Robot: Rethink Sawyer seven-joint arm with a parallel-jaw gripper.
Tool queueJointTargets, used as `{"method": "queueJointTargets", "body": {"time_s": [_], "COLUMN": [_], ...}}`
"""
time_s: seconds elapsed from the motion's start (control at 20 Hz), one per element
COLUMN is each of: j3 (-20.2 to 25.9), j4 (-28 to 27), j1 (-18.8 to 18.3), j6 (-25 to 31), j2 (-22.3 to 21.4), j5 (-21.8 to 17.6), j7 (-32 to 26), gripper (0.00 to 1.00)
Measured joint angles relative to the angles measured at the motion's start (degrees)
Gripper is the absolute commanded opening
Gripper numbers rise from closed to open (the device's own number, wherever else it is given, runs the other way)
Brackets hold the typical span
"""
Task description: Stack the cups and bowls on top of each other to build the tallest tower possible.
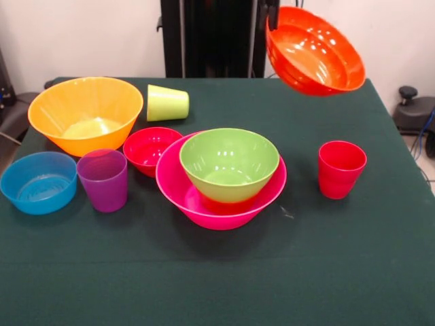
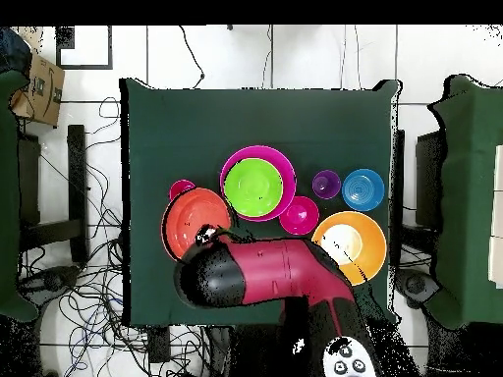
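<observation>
Noted orange-red bowl (image 1: 316,51) aloft at upper right of the front view, tilted, mouth turned toward the camera, well clear of the counter (image 1: 326,272). Hung from the gripper (image 1: 272,20) at its upper left rim; one finger plain to see inside the rim, judged clamped on the wall there, since nothing else bore the bowl. Seen from overhead as a bowl left of centre, partly under the arm (image 2: 285,275).

Found the tower (image 1: 224,176) at centre: green bowl (image 1: 228,163) nested upright in the pink bowl (image 1: 170,183), a reddish patch showing beneath the green one, identity not told. Logged the rest loose on the counter: yellow-orange bowl (image 1: 85,112) at upper left, lime green cup (image 1: 166,103) on its side just beside it, small red bowl (image 1: 149,148) touching the pink rim, blue bowl (image 1: 39,182) and purple cup (image 1: 103,180) at lower left, red cup (image 1: 341,170) standing alone at right.

Judged the held bowl light, stiff, thin-walled and glossy, so likely slippery; a rim pinch looked the only hold, prone to swing and tilt. Would need levelling before lowering onto the tower.
</observation>
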Motion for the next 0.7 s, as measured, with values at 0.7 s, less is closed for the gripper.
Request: {"method": "queueJointTargets", "body": {"time_s": [0.7], "j3": [5.14], "j4": [-15.28], "j1": [-3.78], "j6": [7.95], "j2": [5.75], "j5": [-0.5], "j7": [-0.02], "gripper": [0.0]}}
